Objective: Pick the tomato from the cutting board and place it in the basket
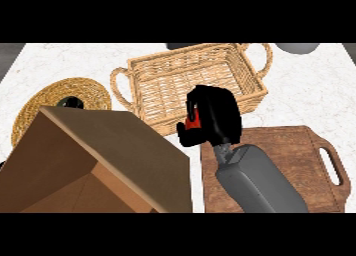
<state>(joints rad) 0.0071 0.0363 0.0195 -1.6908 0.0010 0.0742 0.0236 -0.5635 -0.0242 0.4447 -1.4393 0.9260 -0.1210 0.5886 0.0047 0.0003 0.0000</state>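
You see only a red sliver of the tomato (196,119) between the curled fingers of the right hand (210,117); the rest is hidden. That hand and forearm cover the near rim of the basket (188,80) and the cutting board's (292,150) left part. The cardboard box (100,160) hides the woven mat's (66,97) near side and most of a black thing (72,103) lying on it, too little to name. Behind the basket, two grey shapes (299,47) are cut off

Colours I see on the counter

Tan woven basket (192,80), dark-brown wood cutting board (299,150), red tomato (196,119) in my black right hand (210,117), white marbled counter (321,85).
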